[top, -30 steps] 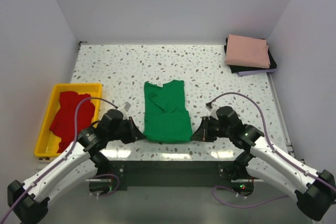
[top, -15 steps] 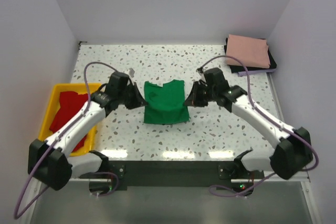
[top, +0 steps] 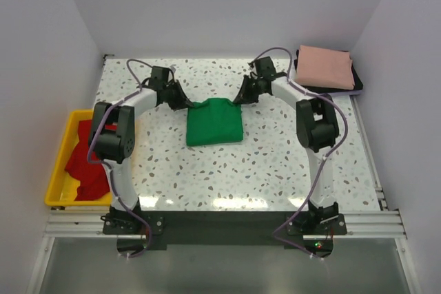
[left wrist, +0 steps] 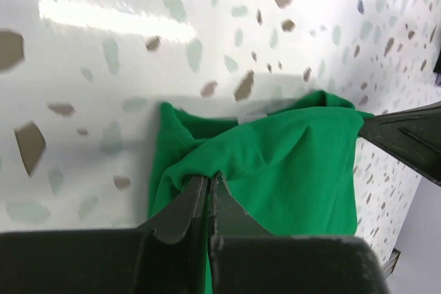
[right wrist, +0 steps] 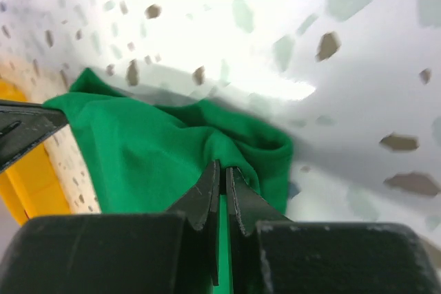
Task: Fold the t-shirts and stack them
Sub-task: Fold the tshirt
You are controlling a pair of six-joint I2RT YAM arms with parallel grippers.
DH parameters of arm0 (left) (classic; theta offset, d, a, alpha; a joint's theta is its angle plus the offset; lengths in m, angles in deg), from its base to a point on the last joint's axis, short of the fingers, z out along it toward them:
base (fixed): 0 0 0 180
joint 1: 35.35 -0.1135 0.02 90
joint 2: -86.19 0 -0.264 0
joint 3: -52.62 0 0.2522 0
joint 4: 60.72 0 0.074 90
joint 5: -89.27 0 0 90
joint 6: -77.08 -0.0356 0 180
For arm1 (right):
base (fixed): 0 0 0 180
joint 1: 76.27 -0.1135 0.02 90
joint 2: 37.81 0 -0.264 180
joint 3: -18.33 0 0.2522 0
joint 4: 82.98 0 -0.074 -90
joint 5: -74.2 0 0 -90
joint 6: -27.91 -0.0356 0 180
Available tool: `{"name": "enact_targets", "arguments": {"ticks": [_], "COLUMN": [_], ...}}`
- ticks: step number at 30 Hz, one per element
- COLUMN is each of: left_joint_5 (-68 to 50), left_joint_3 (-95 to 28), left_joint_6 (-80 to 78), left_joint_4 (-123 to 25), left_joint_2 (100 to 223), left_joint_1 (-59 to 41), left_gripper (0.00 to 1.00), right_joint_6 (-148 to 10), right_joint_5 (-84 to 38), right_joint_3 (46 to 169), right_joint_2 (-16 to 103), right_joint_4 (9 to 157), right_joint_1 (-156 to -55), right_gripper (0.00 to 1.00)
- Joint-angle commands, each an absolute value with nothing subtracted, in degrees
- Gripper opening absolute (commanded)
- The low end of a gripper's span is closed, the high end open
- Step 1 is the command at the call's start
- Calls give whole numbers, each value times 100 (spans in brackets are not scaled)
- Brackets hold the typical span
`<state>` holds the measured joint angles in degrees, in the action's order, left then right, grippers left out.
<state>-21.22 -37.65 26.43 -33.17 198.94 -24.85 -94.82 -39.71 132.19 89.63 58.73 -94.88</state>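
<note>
- Folding of the green t-shirt [top: 214, 122] is judged to be the step in hand. The garment is seen doubled over into a compact rectangle on the speckled table [top: 289, 163].
- The far left corner of the green t-shirt is pinched by the left gripper [top: 185, 103]. In the left wrist view the fingers are closed tight on a bunched ridge of cloth.
- The far right corner is gripped in the same way by the right gripper [top: 239, 98], with cloth clamped between its closed fingers.
- The salmon pink t-shirt [top: 325, 67] is found already folded, well apart to the far right of the green t-shirt, on top of a dark folded pile [top: 357, 84].
- The red t-shirt [top: 86, 160] is left crumpled in the yellow tray [top: 55, 184], well apart to the left of the green t-shirt.
- For the next move, it is judged that both corners should be lowered level and released together, so that the fold is laid flat. After that, transfer to the pink stack would be called for.
</note>
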Motion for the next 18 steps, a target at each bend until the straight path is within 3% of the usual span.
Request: {"name": "enact_targets", "arguments": {"ticks": [1, 4, 5, 6, 8, 9, 11, 14, 17, 18], "left_joint_5": [-2585, -2692, -2640, -2595, -2560, -2542, -2490, -2288, -1849, -1761], "left_joint_3": [-4357, -4419, -4419, -4411, -4384, -4375, -4288, -4130, -3867, -3744], "left_joint_6": [2566, 2592, 2566, 2549, 2522, 2522, 2487, 2461, 2417, 2408], "left_joint_4": [-4115, -4326, -4335, -4326, -4318, -4309, -4256, -4020, -3651, -3650], "left_joint_2": [20238, 20300, 20265, 20186, 20089, 19958, 19782, 19413, 19035, 18817], "left_joint_1": [-2647, -2718, -2726, -2735, -2814, -2849, -2902, -2832, -2588, -2499], "left_gripper": [4, 20, 27, 40, 50, 57, 59, 58, 53, 44], "right_joint_6": [-9487, -9540, -9540, -9522, -9470, -9452, -9426, -9425, -9452, -9443], "right_joint_5": [-4270, -4279, -4261, -4261, -4156, -4103, -3858, -3585, -3409, -3417], "right_joint_3": [13782, 13835, 13836, 13836, 13766, 13696, 13407, 12818, 12134, 12000], "right_joint_2": [9183, 9201, 9175, 9087, 8955, 8763, 8490, 7884, 7181, 7057], "right_joint_4": [6024, 6129, 6146, 6138, 6094, 6103, 6129, 6225, 6409, 6454], "right_joint_1": [-9315, -9200, -9165, -9147, -9077, -9059, -9059, -9094, -9287, -9357], "right_gripper": [0, 19, 30, 36, 52, 55, 61, 61, 58, 56]}}
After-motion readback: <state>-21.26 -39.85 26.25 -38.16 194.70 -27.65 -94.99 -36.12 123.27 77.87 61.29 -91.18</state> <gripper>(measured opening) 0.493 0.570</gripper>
